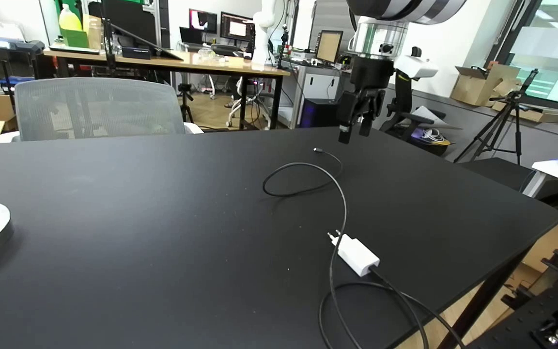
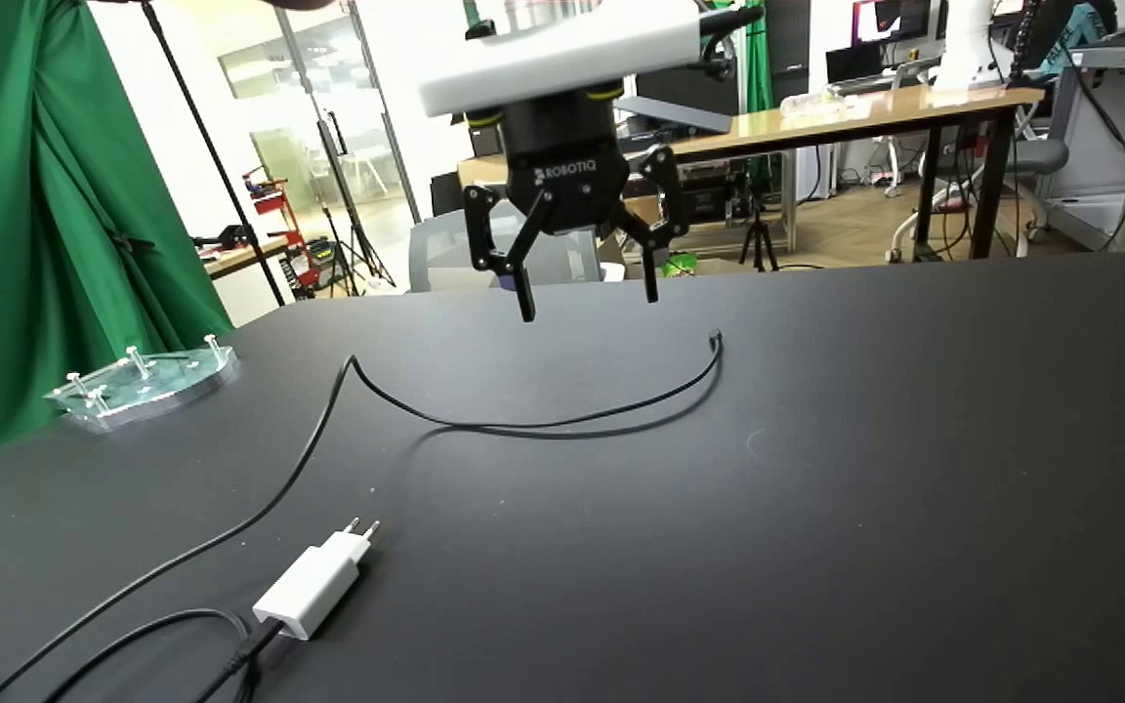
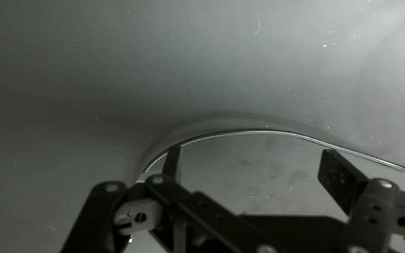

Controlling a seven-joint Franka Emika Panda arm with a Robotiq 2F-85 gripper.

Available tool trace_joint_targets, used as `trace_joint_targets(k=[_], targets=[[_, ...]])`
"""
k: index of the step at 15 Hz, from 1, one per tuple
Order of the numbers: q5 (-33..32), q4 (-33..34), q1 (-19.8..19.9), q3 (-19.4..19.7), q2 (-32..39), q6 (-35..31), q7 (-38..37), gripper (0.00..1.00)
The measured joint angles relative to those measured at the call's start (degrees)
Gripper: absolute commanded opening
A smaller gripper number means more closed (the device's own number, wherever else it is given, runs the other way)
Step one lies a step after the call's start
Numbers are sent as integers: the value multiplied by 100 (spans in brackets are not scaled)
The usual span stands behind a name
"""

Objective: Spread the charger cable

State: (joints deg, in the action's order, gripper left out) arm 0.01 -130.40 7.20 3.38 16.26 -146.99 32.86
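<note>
The end effector (image 2: 589, 309) hangs wide and empty, probably to straddle the charger cable (image 2: 455, 425), which lies below it on the table (image 2: 816, 547), its curves presumably needing spreading

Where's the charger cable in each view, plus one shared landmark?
In an exterior view: charger cable, mostly right of centre, to bottom edge.
In an exterior view: charger cable, right of centre to lower left.
Wrist view: charger cable, arcing mid-picture to right edge.
Shared landmark: gripper.

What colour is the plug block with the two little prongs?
The plug block is white; it shows best in an exterior view.
</note>
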Motion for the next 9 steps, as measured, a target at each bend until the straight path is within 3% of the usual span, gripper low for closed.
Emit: trace_joint_targets(k=[4, 9], targets=[[-22, 31, -4, -32, 42, -32, -211, 100], [-119, 381, -99, 46, 461, -465, -1672, 100]])
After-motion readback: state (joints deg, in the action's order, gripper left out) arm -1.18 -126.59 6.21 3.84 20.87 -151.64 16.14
